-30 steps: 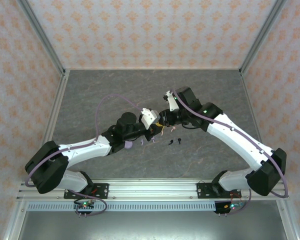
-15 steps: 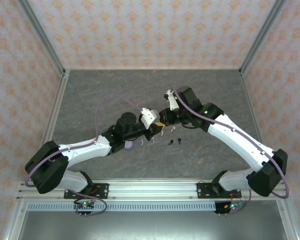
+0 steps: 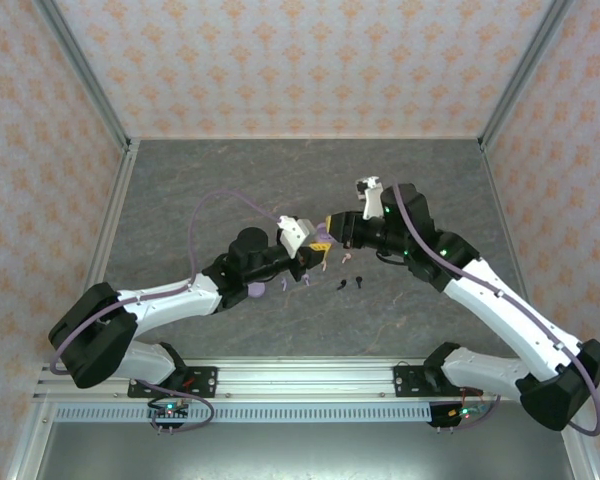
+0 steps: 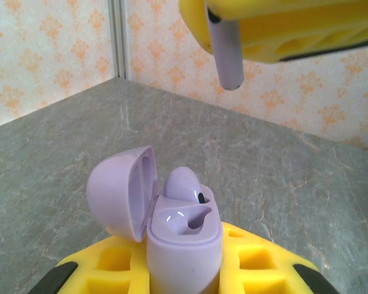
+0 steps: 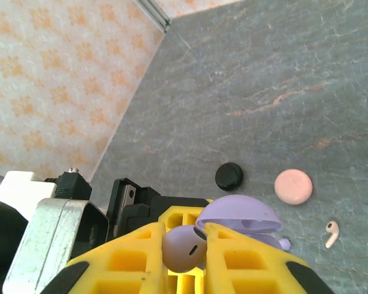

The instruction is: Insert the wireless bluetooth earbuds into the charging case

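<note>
Left hand (image 4: 184, 278) clamps the open lavender case (image 4: 183, 242), one bud (image 4: 183, 182) seated inside; right hand (image 5: 184, 252) pinches a second bud (image 4: 229, 61), stem toward it, untouching, over the bench (image 4: 282, 165).

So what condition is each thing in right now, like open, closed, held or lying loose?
Lavender charging case: lid open, one lavender earbud seated, one slot empty, held by left gripper.
Lavender stemmed earbud: pinched by right gripper, stem down, above the case.
Black round case: closed, on the grey table.
Pink round case: closed, on the table.
Pale earbud: lying loose on the table.
Two black earbuds: loose on the table.
</note>
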Motion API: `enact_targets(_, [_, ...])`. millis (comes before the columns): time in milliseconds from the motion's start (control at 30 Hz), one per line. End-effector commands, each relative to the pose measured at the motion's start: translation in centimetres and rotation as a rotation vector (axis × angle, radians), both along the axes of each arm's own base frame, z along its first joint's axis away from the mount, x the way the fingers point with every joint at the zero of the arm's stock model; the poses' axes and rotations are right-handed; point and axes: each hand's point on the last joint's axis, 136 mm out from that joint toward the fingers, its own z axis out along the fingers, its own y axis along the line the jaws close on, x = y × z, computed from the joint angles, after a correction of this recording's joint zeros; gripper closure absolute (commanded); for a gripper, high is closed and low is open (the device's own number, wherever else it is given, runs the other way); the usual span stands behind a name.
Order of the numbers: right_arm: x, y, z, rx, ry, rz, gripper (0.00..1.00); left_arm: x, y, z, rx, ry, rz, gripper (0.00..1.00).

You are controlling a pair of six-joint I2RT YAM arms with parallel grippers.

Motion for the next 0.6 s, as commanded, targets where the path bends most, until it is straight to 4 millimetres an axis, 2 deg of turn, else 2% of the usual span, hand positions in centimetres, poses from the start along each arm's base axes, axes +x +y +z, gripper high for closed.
enact_targets(0, [0.6, -0.3, 2.5, 0.128, -0.049, -0.055, 0.82, -0.4, 0.0, 3.3, -0.103, -0.061, -0.003, 1.00])
enact_targets(200, [1.8, -3.2, 0.0, 0.037, 0.016, -0.177, 0.82, -0.4, 0.6, 2.8, -0.077, -0.058, 0.020, 1.00])
enact_targets(267, [2.5, -4.9, -1.7, 0.014, 0.077, -0.247, 0.82, -0.5, 0.9, 2.3, -0.056, -0.052, 0.032, 1.00])
enact_targets(333, [3.1, -6.7, -4.4, -0.019, 0.181, -0.305, 0.82, -0.6, 1.4, 2.0, -0.042, -0.049, 0.044, 1.00])
enact_targets(400, [3.2, -8.6, -8.2, -0.098, 0.302, -0.353, 0.82, -0.8, 1.8, 1.7, -0.028, -0.046, 0.053, 1.00])
enact_targets(567, [2.1, -11.8, -16.6, -0.261, 0.512, -0.420, 0.82, -1.2, 2.7, 1.2, -0.003, -0.039, 0.074, 1.00])
